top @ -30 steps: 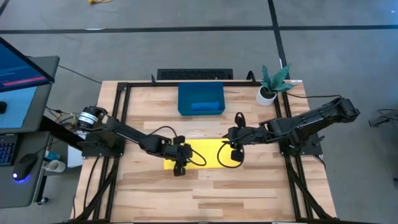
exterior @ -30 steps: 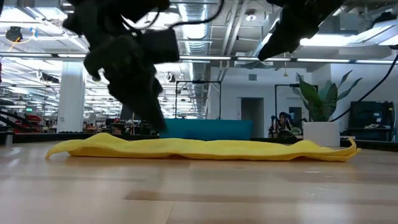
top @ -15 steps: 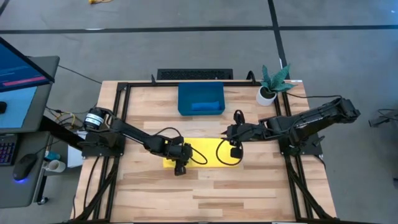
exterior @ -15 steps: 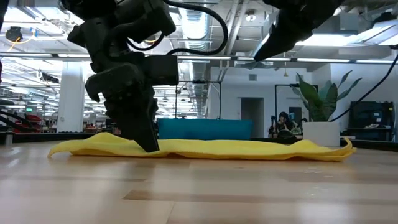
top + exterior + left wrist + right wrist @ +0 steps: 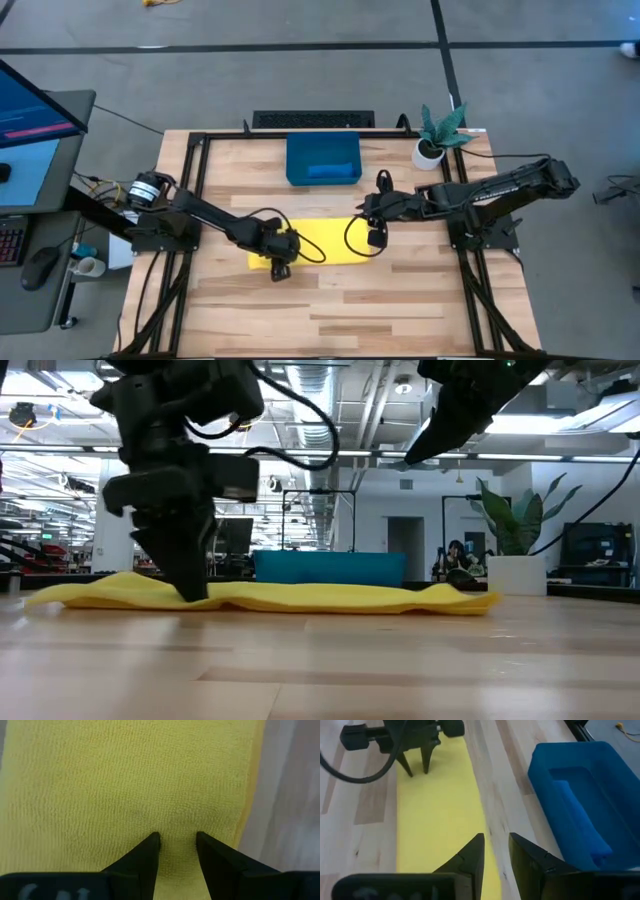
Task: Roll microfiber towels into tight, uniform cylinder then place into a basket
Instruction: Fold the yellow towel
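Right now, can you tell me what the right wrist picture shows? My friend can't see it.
A long yellow towel lies flat on the wooden table, with the right end effector open above its near end. At the far end, the left end effector points its two fingers down onto the towel. Beside it sits a blue basket holding a rolled blue towel.

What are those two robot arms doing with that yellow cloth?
They are getting ready to roll it up. The yellow towel lies flat and folded into a long strip on the table. The left gripper presses its open fingers down onto one end. The right gripper hovers open above the other end. A blue towel, already rolled, sits in the blue basket at the back.
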Controlling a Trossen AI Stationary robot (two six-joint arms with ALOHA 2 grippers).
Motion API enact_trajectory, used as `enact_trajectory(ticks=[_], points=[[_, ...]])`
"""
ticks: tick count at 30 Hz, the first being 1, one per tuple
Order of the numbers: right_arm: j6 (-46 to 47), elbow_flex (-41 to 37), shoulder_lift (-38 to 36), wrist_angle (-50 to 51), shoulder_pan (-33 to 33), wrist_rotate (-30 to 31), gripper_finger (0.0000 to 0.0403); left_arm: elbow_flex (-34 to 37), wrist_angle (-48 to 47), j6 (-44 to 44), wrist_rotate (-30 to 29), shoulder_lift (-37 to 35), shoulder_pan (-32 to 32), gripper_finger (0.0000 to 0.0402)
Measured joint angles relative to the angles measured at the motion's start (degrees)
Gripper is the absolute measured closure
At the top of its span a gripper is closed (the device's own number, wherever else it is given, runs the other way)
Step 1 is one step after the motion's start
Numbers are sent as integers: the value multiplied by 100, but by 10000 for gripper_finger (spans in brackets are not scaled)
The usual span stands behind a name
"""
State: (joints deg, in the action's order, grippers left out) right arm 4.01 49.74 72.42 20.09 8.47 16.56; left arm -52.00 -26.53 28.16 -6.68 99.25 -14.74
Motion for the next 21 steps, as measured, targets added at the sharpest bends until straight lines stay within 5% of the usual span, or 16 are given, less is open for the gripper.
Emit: enact_trajectory(ticks=[8,21], points=[[2,0,0,-3,0,0,291,28,-1010,617,-593,-255,-390,285],[250,0,0,38,38,0,291,-135,-1027,322,-621,-287,-438,289]])
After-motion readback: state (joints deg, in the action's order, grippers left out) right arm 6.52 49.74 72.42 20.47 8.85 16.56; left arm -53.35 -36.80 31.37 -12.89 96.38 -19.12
